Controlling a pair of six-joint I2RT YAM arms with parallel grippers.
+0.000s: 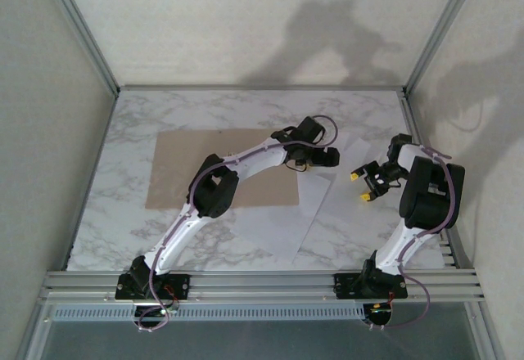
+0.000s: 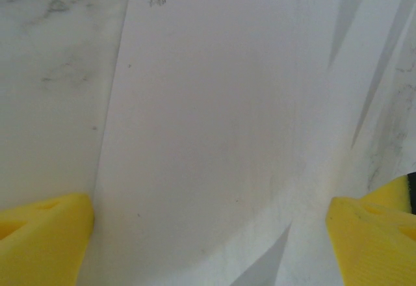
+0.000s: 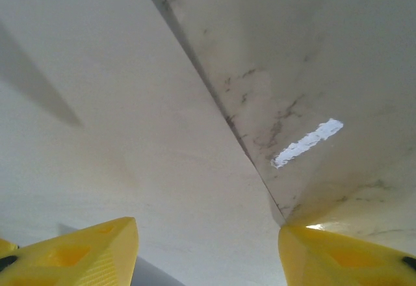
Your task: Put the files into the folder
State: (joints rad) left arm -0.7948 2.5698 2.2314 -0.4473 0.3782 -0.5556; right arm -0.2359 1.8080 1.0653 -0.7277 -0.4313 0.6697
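Folder (image 1: 176, 172): lies flat on the desk (image 1: 123, 229), left of centre. The left arm's forearm passes over its right part.
Files (image 1: 278, 225): loose white sheets that fan out and overlap on the desk, just right of the folder and between the two arms. None of them is in the folder yet.
Left fingers (image 2: 42, 240): spread wide with nothing held, poised close over one sheet (image 2: 214, 136). That sheet's left edge runs almost straight away from the left-hand tip, so its long side points ahead of the fingers, not across them.
Right fingers (image 3: 78, 253): roughly half open and gripping nothing. They hover over the right margin of the spread, with a sheet edge (image 3: 214, 104) slanting between the tips and bare marble beyond it.
Key relation: the sheets lie directly beneath the left fingers and the folder is to their left, so the carry goes leftward.
Nearer arm: the left, I judge, since it is already over a sheet and on the folder's side.
Risk: thin, flat paper offers no edge to pinch.
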